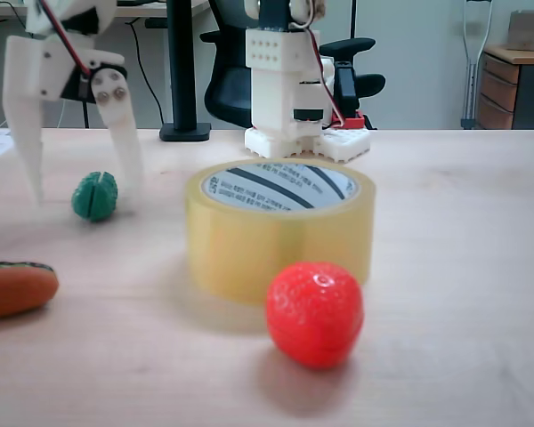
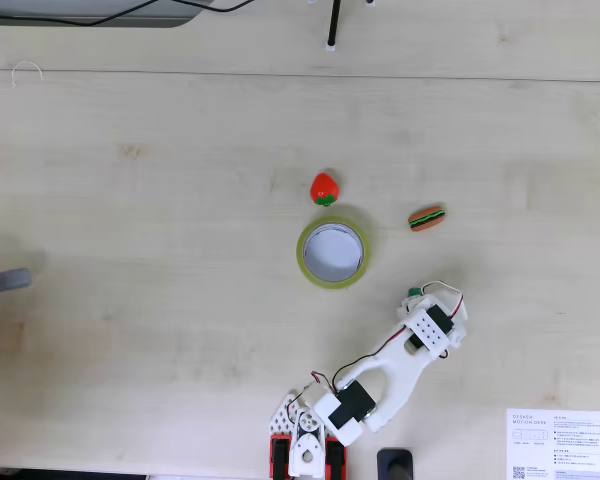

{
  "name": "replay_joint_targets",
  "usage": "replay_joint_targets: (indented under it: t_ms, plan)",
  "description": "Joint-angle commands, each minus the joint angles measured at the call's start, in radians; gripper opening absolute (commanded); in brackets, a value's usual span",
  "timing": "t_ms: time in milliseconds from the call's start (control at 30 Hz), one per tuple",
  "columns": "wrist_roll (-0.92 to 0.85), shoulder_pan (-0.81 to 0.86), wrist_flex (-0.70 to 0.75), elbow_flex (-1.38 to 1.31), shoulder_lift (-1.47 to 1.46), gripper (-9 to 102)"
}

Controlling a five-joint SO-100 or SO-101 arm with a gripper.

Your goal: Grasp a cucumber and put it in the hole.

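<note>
two white fingers of the gripper (image 1: 80, 191) hang spread wide in a fixed view, one on each side of the cucumber (image 1: 95, 196), which sits on the counter (image 1: 463, 231) between them and slightly nearer the right-hand finger; nothing is held yet. the hole (image 1: 280, 185) is the round opening of the yellowish tape roll (image 1: 276, 240), standing apart to the right of the cucumber in that view, with a red strawberry (image 1: 314, 313) just in front of the roll and an orange-brown toy (image 1: 16, 288) at the left edge. to do this step well, i judge the gripper should settle low enough that the fingertips bracket the cucumber's middle, centre it between the jaws, then close gently, since a small rounded plastic piece could squirt sideways if pinched off-centre; the lift must then clear the roll's rim before moving over the opening. in a fixed view from above, the arm (image 2: 400, 365) covers most of the cucumber (image 2: 414, 293), leaving a green sliver by the wrist, so the finger spacing cannot be read there. whether the fingertips touch the counter is hard to tell, as the left-hand fingertip is blurred, and the toy at the left is cut off by the frame.
</note>
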Motion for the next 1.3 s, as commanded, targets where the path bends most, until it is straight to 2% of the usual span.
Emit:
replay_joint_targets:
  t_ms: [0, 400, 800, 1267]
  plan:
    - [-0.009, 0.026, 0.005, -0.005, -0.017, 24]
    - [0.000, 0.028, 0.104, -0.005, -0.018, 13]
    - [0.002, 0.028, 0.144, -0.005, 0.083, 7]
    - [0.026, 0.015, 0.233, -0.046, 0.347, 10]
